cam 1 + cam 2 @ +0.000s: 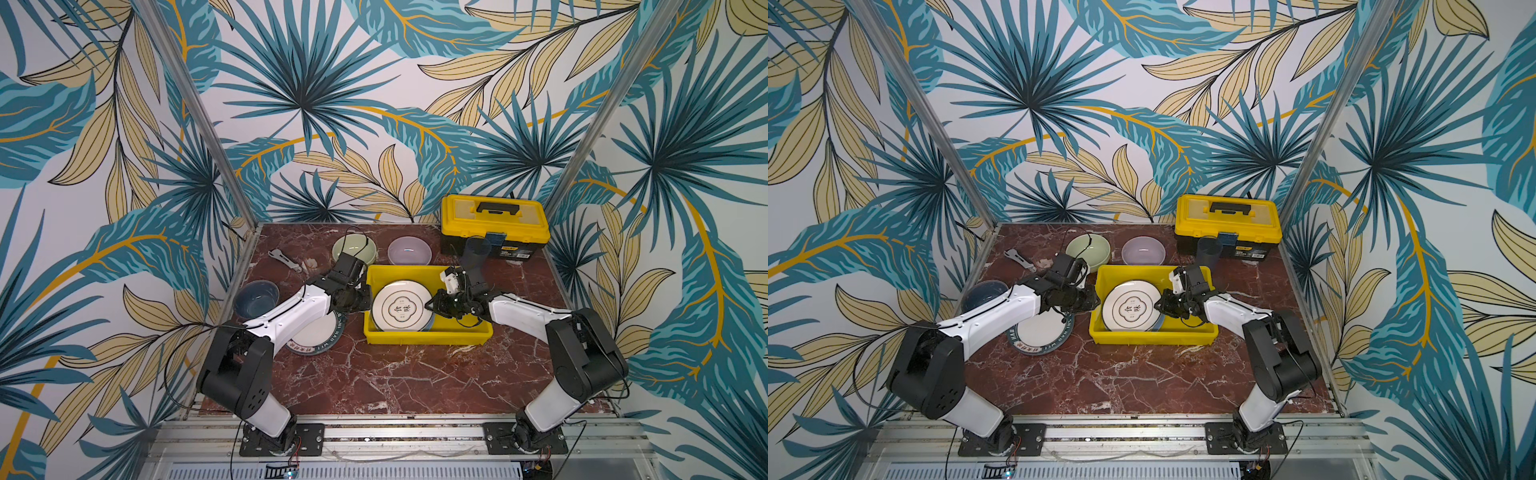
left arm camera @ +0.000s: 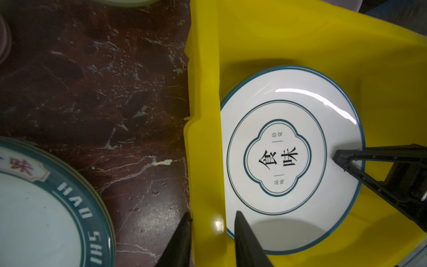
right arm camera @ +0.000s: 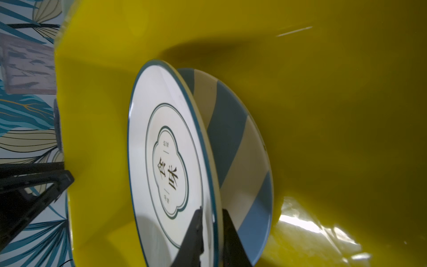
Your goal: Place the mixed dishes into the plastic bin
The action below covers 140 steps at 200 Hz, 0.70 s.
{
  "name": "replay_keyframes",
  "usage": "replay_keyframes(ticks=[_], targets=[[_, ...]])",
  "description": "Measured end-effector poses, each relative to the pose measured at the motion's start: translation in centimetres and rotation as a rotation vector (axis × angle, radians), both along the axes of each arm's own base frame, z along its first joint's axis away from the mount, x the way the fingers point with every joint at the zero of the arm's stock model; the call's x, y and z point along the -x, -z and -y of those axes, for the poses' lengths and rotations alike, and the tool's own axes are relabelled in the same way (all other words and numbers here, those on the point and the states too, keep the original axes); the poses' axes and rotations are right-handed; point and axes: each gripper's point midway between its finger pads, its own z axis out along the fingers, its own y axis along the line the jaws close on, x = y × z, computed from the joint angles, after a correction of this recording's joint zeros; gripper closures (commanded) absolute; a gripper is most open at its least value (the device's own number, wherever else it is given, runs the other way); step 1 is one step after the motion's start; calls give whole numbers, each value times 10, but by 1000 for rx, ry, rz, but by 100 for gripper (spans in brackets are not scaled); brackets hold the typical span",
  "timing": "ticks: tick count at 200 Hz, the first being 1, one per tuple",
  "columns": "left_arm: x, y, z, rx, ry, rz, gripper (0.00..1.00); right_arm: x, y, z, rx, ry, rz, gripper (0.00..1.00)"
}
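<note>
My left gripper [image 2: 213,213] straddles the yellow bin [image 2: 203,115] wall, jaws narrowly parted; cannot tell if clamped. My right gripper [image 3: 212,210] brackets the white emblem plate [image 3: 166,161] rim; grip unclear. Plate leans on striped plate [image 3: 233,129] inside bin.

Left arm [image 1: 291,311]: my long links wear smooth white shells, dotted with small dark screw holes.
Right arm [image 1: 528,309]: the same build, white shells between bulky black joint housings.
Shoulder housing [image 1: 249,395]: matte black and rounded, with a cluster of small round holes on its side.
Cable [image 1: 168,365]: thin and black, looping wide beside my left arm.
Base plates [image 1: 311,436]: flat black, fixed with silver screws, with fine red and black wires at the foot.
Camera mount [image 1: 450,283]: a small white block on my right wrist.
Left pincer [image 2: 212,233]: two slim black fingers tapering to points.
Right pincer [image 3: 211,222]: matching glossy black fingers. Seen from across, each finger is an open triangular frame.
</note>
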Motion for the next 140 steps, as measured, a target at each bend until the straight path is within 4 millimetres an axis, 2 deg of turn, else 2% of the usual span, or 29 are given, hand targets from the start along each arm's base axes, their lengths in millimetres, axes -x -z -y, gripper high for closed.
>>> replay_keyframes(ticks=[53, 108, 140], targets=[[0, 2, -1, -6, 1, 0, 71, 10, 13, 13, 113, -12, -36, 67], [1, 7, 1, -24, 19, -6, 72, 11, 8, 10, 173, -38, -25, 63], [1, 8, 4, -32, 38, 0, 73, 11, 2, 8, 234, -58, -9, 58]])
